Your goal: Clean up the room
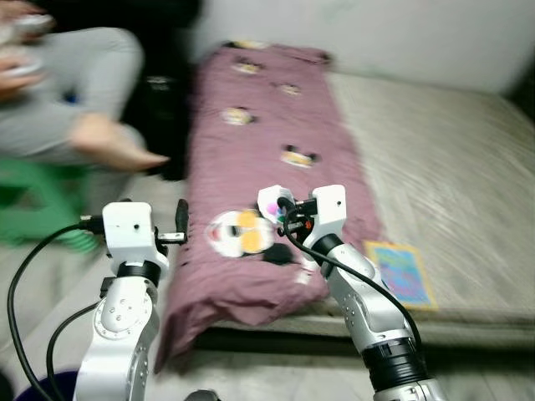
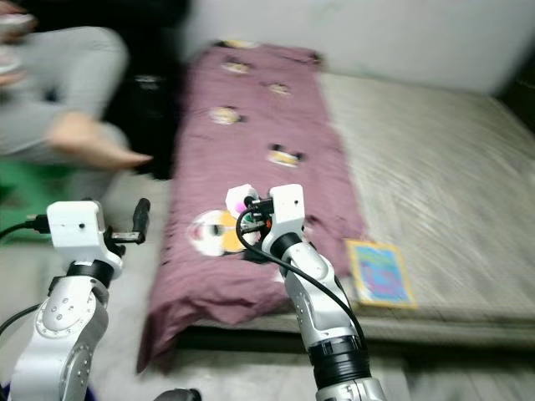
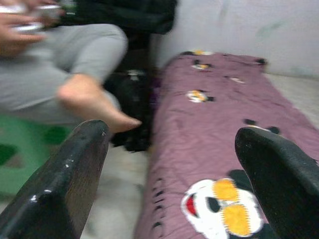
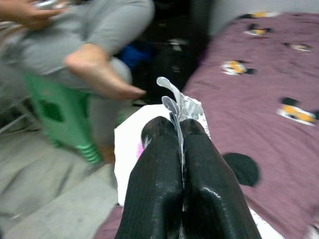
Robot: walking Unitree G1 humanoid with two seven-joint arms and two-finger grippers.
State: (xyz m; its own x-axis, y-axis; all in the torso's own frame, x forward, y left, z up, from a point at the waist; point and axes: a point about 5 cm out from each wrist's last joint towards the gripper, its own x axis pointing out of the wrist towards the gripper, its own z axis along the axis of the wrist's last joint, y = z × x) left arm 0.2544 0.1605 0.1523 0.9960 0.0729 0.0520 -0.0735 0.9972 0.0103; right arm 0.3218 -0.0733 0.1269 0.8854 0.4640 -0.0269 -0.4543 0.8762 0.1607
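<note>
Purple blanket, right end effector pinching wrapper

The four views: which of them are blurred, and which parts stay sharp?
Both eye views are motion-blurred behind the sharp arms, the purple blanket and the person's foot smeared. Left wrist view: soft background, the open left tool clearer. Right wrist view: blurred background; the right tool, shut on a white wrapper, looks sharpest.

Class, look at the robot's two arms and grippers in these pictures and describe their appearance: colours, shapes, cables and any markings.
Both arms are silver, jointed tubes ending in boxy white wrist housings, with black cables looping alongside. The left gripper and right gripper each have two long, glossy black fingers with rounded tips, slightly scuffed. A black ring collars the right forearm. No markings are legible.
</note>
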